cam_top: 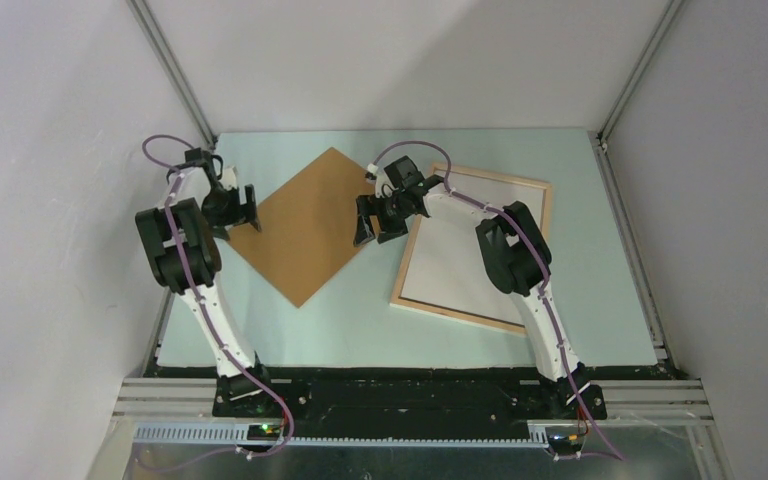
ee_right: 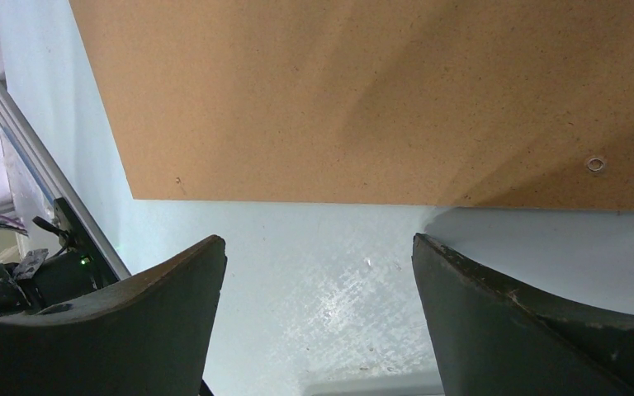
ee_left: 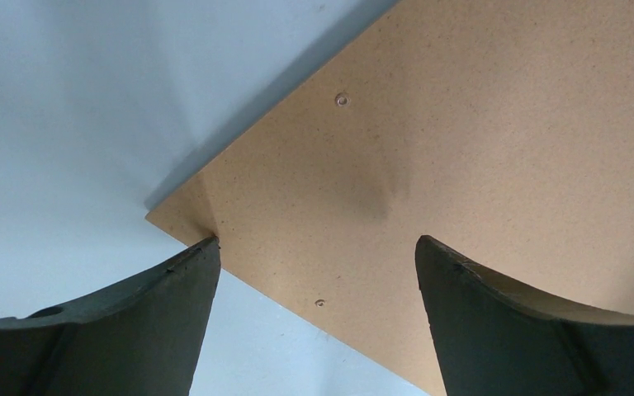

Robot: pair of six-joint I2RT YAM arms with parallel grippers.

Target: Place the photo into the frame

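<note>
The frame [cam_top: 455, 316], of pale wood rails, lies flat at the right of the table. A white sheet [cam_top: 460, 255] fills its inside; no dark picture side shows, so I cannot tell if it is the photo. The brown backing board [cam_top: 310, 225] lies as a diamond left of the frame. My left gripper [cam_top: 250, 208] is open at the board's left corner, which shows just beyond its left finger in the left wrist view [ee_left: 462, 148]. My right gripper [cam_top: 363, 222] is open at the board's right corner, over bare table in the right wrist view [ee_right: 319, 243], the board [ee_right: 380, 91] just beyond the fingertips.
The pale green table [cam_top: 600, 300] is walled by grey panels with metal rails at the edges. A pale flat edge [ee_right: 371, 384] shows low in the right wrist view. The arm bases stand at the near edge.
</note>
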